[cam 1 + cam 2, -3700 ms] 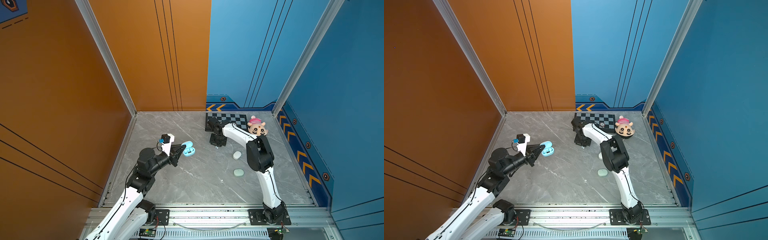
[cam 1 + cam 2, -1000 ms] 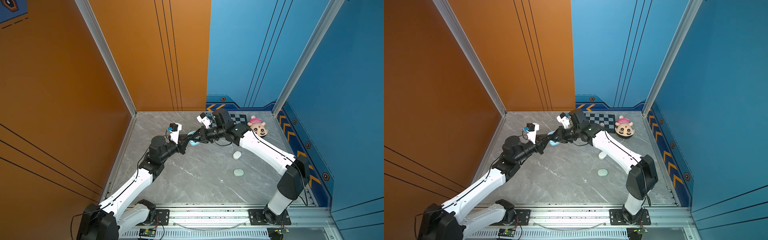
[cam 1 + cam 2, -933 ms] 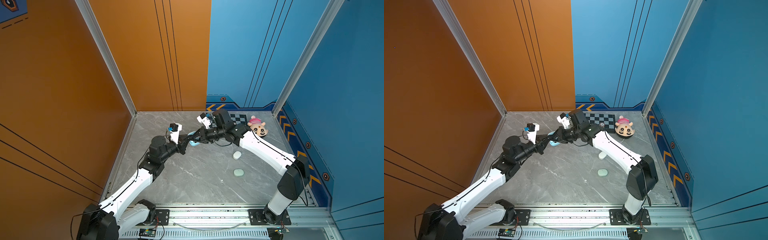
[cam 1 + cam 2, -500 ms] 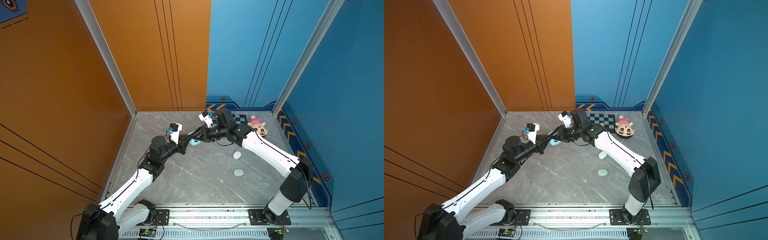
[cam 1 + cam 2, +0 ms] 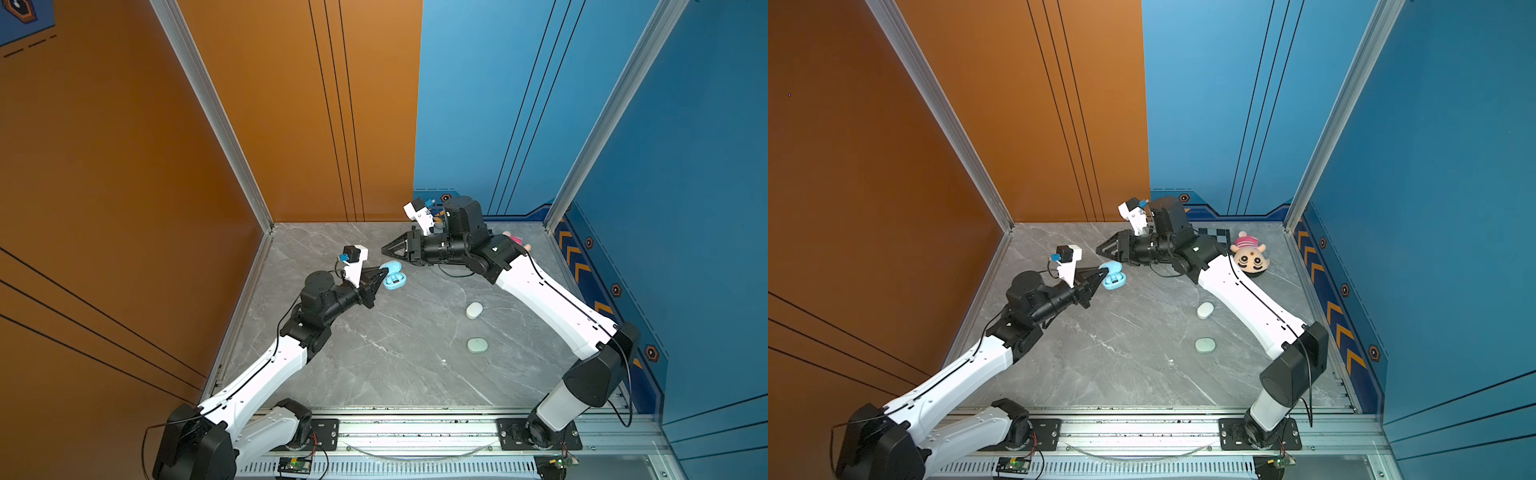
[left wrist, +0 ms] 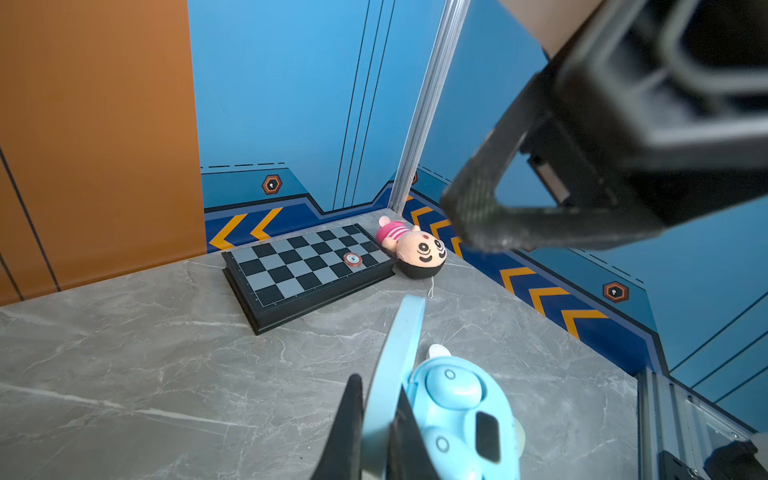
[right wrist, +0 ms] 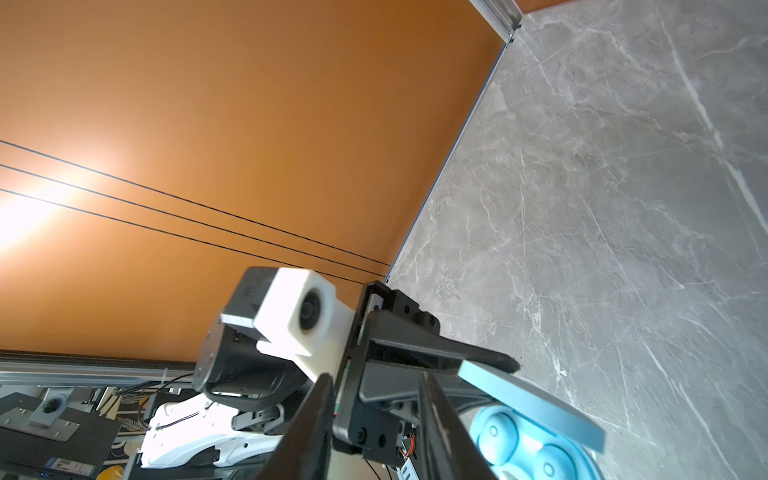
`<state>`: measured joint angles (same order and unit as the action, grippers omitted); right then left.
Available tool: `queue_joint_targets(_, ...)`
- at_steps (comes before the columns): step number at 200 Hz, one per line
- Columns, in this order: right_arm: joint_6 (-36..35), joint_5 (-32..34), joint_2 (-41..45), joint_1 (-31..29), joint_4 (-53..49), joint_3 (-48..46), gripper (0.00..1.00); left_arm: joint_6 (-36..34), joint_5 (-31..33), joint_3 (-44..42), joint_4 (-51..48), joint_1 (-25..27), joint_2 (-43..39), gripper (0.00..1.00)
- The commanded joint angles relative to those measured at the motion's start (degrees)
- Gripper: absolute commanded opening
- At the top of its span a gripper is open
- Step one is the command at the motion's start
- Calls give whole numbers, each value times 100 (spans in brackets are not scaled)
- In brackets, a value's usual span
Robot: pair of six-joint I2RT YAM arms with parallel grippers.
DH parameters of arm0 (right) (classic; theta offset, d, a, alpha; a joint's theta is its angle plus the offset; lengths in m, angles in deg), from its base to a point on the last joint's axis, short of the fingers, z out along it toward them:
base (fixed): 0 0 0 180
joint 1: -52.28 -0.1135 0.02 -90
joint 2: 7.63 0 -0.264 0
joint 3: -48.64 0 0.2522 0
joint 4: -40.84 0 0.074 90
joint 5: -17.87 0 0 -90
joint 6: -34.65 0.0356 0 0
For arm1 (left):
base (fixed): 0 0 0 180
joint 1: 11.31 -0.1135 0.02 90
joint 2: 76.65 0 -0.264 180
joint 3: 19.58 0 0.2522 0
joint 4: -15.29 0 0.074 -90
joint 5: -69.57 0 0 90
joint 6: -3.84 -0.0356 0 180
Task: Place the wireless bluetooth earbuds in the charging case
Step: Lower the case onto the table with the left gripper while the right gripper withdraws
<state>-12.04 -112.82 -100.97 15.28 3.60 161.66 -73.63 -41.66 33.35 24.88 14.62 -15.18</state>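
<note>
Earbuds (image 6: 453, 388), both pale blue, sit seated in the open case (image 5: 395, 279), right at the left gripper's (image 5: 383, 273) tips. Those tips are clamped on the upright lid (image 6: 399, 353), arm stretched high and forward. Right gripper (image 5: 384, 250) hovers just above, jaws parted, empty, forearm reaching across.

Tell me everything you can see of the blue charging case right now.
The charging case is a pale blue glossy plastic pebble, hinged open. Its lid is raised, pinched by the shut left gripper. Two pale blue earbuds sit in the base's wells beside a small dark window. It is toward the table's back left; the base is held up clear of it. The right gripper hangs nearby, not touching.
</note>
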Motion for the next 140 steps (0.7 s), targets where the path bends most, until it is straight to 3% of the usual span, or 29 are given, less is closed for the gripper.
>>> queue_joint_targets(1,137,273,453,281,-8,-87,39,-396,-144,88,117,161,94,0)
queue_joint_targets(30,257,946,1015,724,-164,-904,39,-742,-135,90,117,470,355,0)
queue_joint_targets(86,240,2884,1693,1293,-2107,-2098,38,-1630,152,-6,125,1448,1337,0)
queue_joint_targets(140,283,3356,2078,1616,-2554,-3137,38,-1470,663,-122,1047,2054,2790,0)
